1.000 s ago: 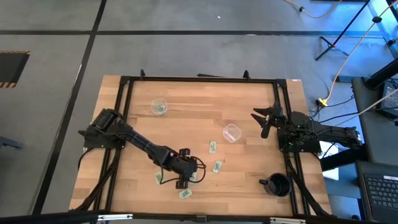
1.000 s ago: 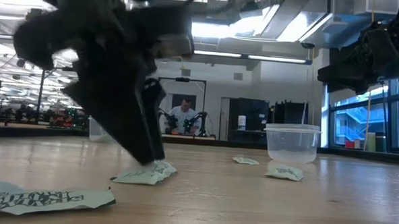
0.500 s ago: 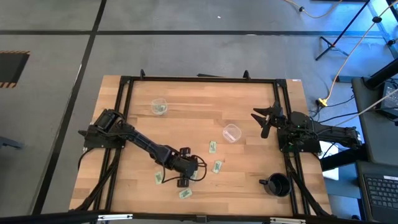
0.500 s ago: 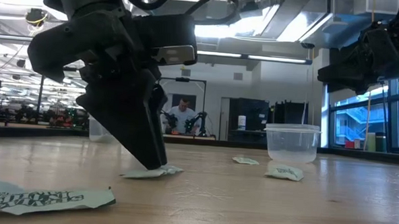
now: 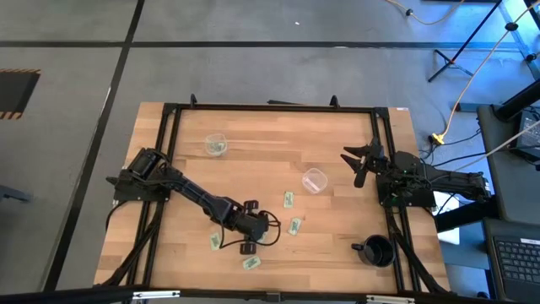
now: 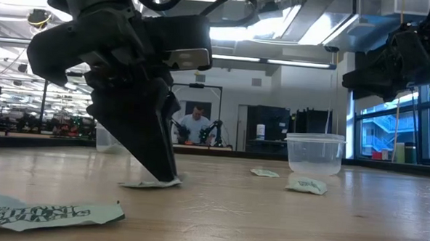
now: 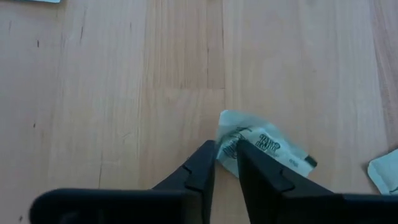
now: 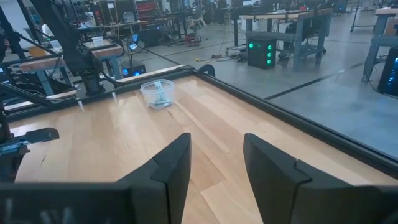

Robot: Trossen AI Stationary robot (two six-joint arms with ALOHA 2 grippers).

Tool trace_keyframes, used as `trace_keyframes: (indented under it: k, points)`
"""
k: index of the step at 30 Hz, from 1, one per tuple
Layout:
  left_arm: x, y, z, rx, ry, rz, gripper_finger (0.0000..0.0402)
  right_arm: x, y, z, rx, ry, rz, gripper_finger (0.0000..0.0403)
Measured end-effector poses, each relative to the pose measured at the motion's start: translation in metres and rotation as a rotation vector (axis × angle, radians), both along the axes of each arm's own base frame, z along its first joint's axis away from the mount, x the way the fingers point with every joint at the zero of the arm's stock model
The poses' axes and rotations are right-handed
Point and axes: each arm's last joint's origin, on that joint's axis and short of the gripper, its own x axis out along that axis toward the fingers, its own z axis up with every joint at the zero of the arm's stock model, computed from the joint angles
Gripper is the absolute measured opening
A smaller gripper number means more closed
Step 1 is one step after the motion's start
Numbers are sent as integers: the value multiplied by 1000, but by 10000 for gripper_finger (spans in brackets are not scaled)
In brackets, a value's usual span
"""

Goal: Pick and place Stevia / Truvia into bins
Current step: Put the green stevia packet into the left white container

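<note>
Green-and-white Stevia packets lie flat on the wooden table: two (image 5: 288,199) (image 5: 295,226) near the middle and two (image 5: 215,241) (image 5: 251,263) near the near edge. My left gripper (image 5: 253,232) (image 7: 226,149) is down at the table among them, shut on a crumpled packet (image 7: 267,146) (image 6: 150,183). One clear cup (image 5: 314,180) (image 6: 315,154) stands right of centre. The other cup (image 5: 217,144) (image 8: 157,93) stands far left with a packet inside. My right gripper (image 5: 359,160) (image 8: 214,168) hovers open at the table's right side. My left gripper pinches the crumpled packet by one bunched edge (image 7: 227,144) between its two fingertips. The fingers (image 6: 159,158) come down from above at a slant. The rest of the packet (image 7: 277,149) lies on the table beyond the fingertips.
A black mug (image 5: 377,251) stands near the table's near right corner. A black frame (image 5: 270,107) runs round the table's edges. Another packet (image 6: 47,213) lies close to the low camera. A person (image 6: 197,125) sits in the room far behind the table.
My left gripper has steadied with its fingertips down on the table at the packet. The packet's free end, which stuck out past the fingers a second ago, has drawn in under them, and the packet looks shorter and bunched.
</note>
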Motion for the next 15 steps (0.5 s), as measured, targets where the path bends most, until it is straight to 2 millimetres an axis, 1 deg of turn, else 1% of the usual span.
trace_keyframes:
  k: [8,11,15]
  points:
    - [-1,0,-1,-2,15,-6,7,0,0,0,-3,1,0,152]
    - [-2,0,1,-4,22,-9,4,0,0,0,-3,1,0,152]
    - [-7,3,9,-16,36,-17,2,0,0,0,-3,2,0,152]
